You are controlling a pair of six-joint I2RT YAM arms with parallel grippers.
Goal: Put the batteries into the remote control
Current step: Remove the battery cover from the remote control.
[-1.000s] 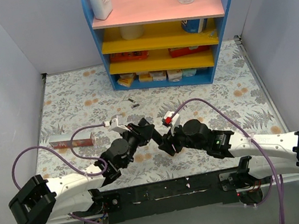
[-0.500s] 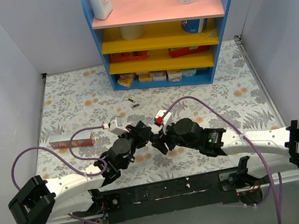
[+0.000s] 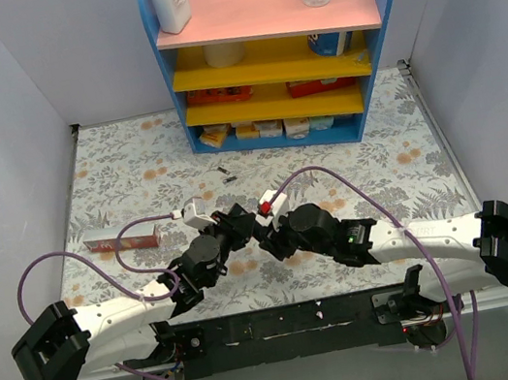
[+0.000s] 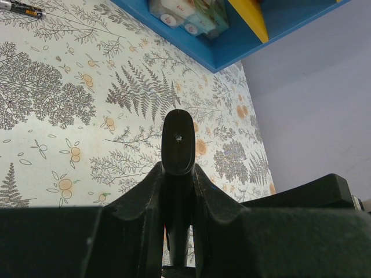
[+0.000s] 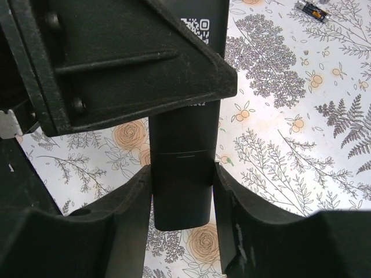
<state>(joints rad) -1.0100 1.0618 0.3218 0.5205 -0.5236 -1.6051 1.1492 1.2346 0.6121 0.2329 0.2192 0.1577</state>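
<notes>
The left gripper had its jaws shut hard on the remote control, clamping it edge-on with one end poking out past the fingertips. The right gripper had its jaws drawn in onto the same bar. Its pads lay against both long sides just below a fine seam across the body, which looked like the edge of the battery cover. The remote control hung in the air in front of the blue shelf, well apart from its base and above the flowered table. The batteries lay loose on the table, between the shelf and the two grippers and nearer the shelf, untouched.

The step in hand seemed to be getting the cover off. To do it well, the left jaws should hold rigid while the right ones pull straight along the bar's length, away from the seam and without twisting. They should grip only the part below the seam, since squeezing across it would pin the cover to the body.

Both arms reached from their bases toward the shelf and bent inward, forearms low, wrists meeting nose to nose in front of it
</notes>
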